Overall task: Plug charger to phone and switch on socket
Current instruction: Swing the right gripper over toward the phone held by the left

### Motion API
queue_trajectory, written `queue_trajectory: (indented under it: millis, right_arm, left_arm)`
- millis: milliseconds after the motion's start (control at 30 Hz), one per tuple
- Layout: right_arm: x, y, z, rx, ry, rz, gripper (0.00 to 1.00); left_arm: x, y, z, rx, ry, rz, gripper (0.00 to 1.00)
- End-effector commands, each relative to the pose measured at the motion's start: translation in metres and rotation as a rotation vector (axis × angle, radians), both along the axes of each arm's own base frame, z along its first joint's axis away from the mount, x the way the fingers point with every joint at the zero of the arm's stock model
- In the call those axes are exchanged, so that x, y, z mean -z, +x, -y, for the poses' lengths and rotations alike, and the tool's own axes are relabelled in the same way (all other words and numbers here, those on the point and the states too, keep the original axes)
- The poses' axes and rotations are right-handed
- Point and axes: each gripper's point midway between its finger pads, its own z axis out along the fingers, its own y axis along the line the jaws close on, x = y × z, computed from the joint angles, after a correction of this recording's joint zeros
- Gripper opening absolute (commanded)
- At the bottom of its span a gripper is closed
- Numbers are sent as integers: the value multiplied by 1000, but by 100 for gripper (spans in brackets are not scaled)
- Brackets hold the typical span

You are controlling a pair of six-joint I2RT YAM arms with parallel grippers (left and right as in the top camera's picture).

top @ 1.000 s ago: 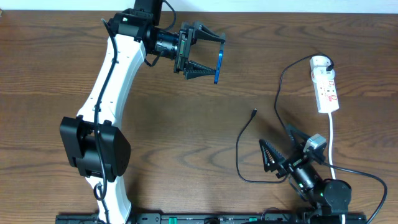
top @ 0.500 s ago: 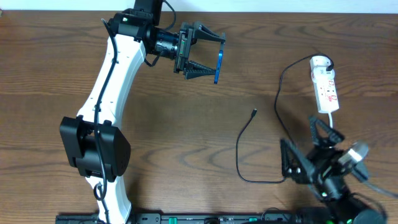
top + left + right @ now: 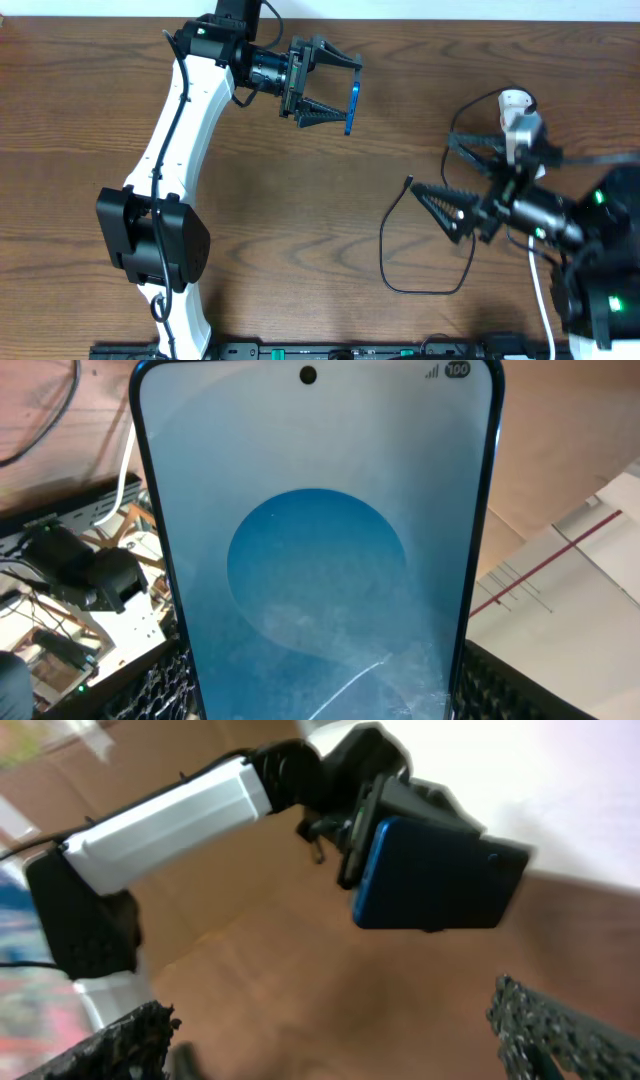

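The left gripper [image 3: 351, 97] is pinching the phone [image 3: 349, 110] by its two long edges at the far side of the table [image 3: 300, 220], held up on the left arm [image 3: 185, 110]; from overhead the phone shows edge-on as a thin blue strip between the two fingers; in the left wrist view its lit blue-and-white screen [image 3: 315, 560] fills the frame, with the fingers [image 3: 165, 690] pressed against it at the bottom corners; the right gripper [image 3: 432, 164] is spread wide and holds nothing, pointing left across the table towards the phone but well apart from it; the blurred right wrist view shows the phone's dark blue back [image 3: 430, 875] ahead, between and beyond the two parted fingers [image 3: 130, 1040]; the charger [image 3: 383, 245] lies loose on the table in a long curve, its connector tip just beside the tip of the right gripper's nearer finger, whether touching cannot be told, and its cable passing under that gripper; the socket [image 3: 514, 101] lies at the right side of the table, mostly covered by the right gripper, its rounded end showing behind it; the white cord [image 3: 540, 290] runs on towards the near edge.
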Motion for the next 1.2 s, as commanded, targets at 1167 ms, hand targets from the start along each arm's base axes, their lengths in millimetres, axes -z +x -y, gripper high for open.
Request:
queue_trajectory:
  millis: [1167]
  right_arm:
    - [98, 142, -81, 607, -372, -517, 80]
  left_arm:
    - [48, 35, -23, -231, 392, 40, 78]
